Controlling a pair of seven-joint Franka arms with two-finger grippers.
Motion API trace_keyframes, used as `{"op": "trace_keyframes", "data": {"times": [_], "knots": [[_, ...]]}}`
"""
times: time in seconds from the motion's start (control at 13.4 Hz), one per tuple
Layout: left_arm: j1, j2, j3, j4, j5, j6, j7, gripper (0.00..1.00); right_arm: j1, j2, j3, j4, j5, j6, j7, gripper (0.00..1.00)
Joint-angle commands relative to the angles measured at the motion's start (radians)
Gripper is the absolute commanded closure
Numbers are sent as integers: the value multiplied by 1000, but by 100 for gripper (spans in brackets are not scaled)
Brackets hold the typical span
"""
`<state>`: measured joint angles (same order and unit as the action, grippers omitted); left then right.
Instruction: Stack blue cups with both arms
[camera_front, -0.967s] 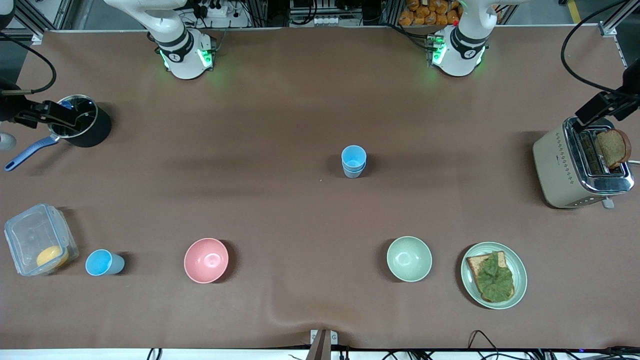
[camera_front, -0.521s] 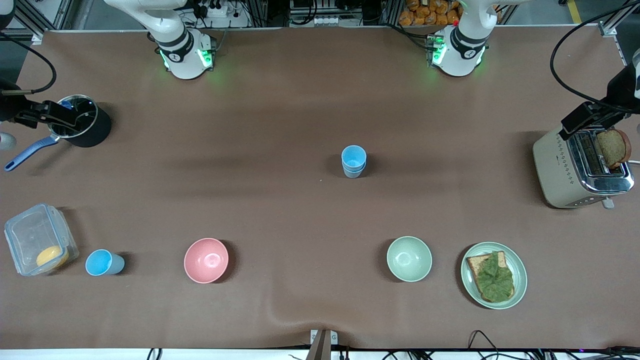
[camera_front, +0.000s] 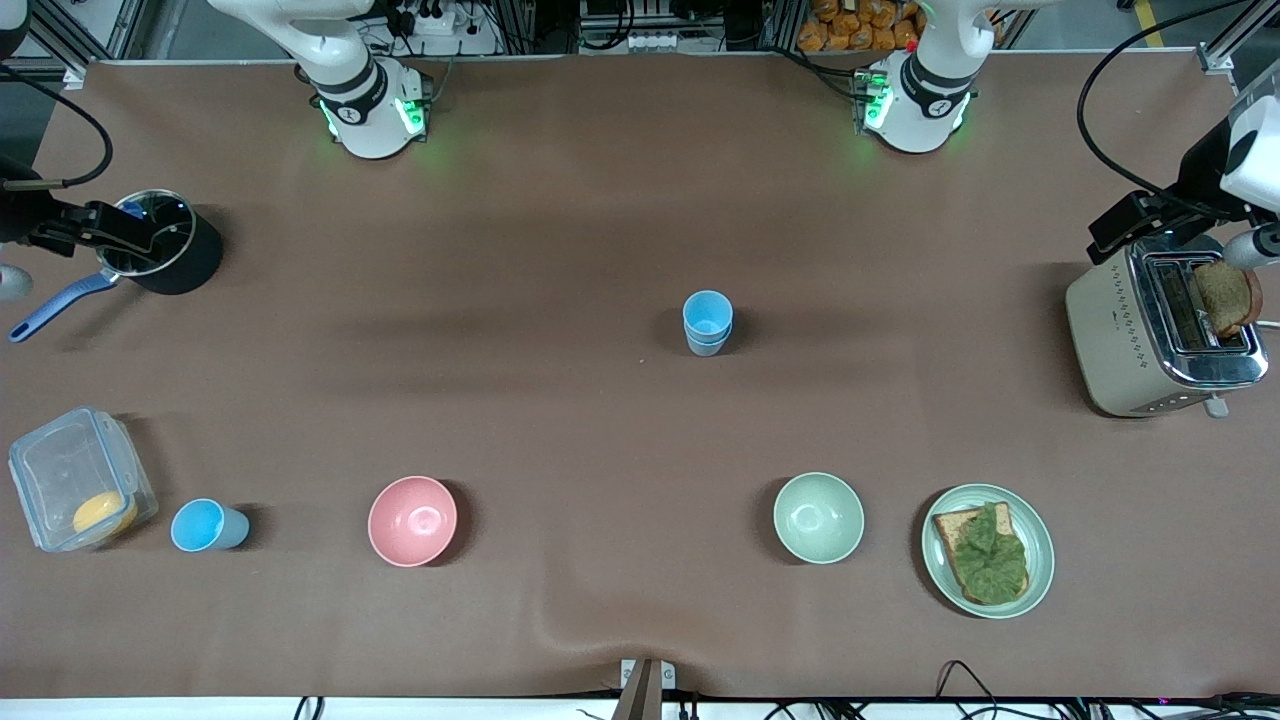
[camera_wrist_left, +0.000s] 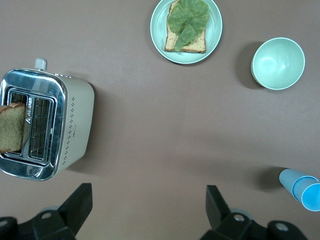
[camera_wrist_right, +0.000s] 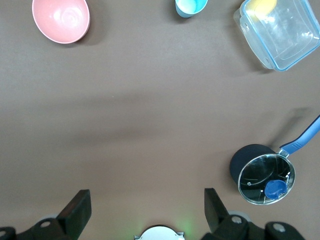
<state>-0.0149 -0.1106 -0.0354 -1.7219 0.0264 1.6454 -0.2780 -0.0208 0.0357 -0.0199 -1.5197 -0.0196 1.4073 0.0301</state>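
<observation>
Two blue cups stand nested in one stack at the table's middle; the stack also shows in the left wrist view. A single blue cup stands near the front edge at the right arm's end, beside a clear box; it also shows in the right wrist view. My left gripper hangs high over the toaster's edge, open and empty. My right gripper hangs high over the black pot, open and empty. Both are well apart from the cups.
A toaster with a bread slice stands at the left arm's end. A plate with bread and lettuce, a pale-green bowl and a pink bowl line the front. A clear box and a black pot are at the right arm's end.
My left gripper has shifted from over the toaster's slots toward the table's middle, with its wrist coming into view. The right arm and the cups have not moved.
</observation>
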Motion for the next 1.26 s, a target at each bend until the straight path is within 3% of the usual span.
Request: {"op": "trace_keyframes", "data": {"times": [0.0,1.19], "knots": [[9,72,5,109,-63,-36,2,0,-27,4,21,13,-8,-13,-9,0],[-2,89,-24,128,-86,-41,-6,0,-27,4,21,13,-8,-13,-7,0]]}}
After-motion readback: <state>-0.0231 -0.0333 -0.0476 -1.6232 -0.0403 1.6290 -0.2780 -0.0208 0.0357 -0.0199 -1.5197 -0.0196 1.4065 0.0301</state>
